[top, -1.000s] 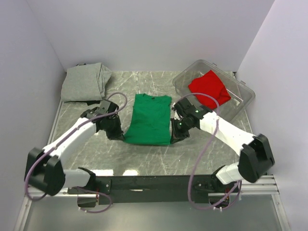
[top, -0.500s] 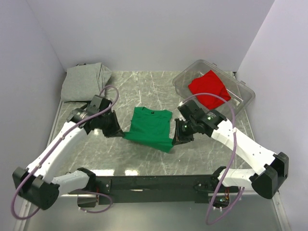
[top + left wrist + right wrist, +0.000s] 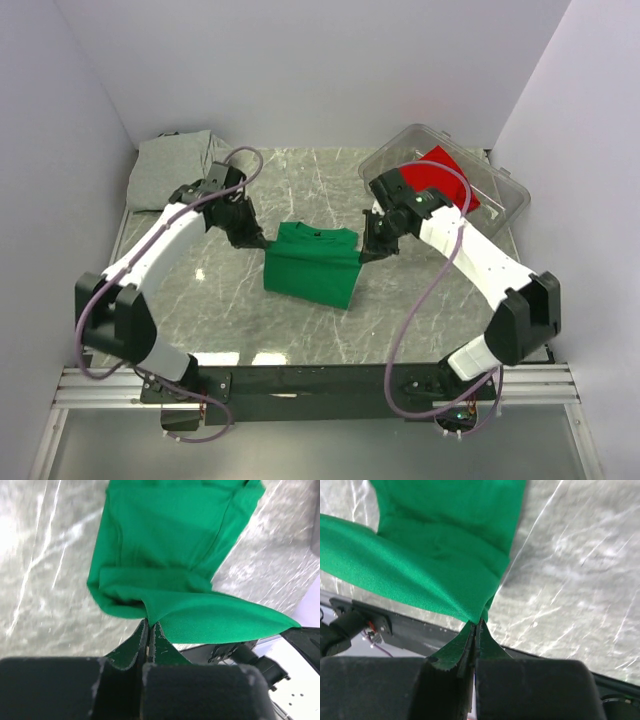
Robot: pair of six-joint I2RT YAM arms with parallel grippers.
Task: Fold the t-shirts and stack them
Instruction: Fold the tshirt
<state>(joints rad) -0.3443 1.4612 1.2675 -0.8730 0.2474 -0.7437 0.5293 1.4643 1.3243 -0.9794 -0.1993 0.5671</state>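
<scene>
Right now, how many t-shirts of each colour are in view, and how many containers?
Bright green cotton t-shirt: 1
Red cotton t-shirt, inside the bin: 1
Grey cotton t-shirt: 1
Clear plastic bin: 1
Total: 4 things, 3 of them t-shirts.

The grey marbled table carries a green t-shirt at its middle. A grey t-shirt lies far left, a clear plastic bin far right.
</scene>
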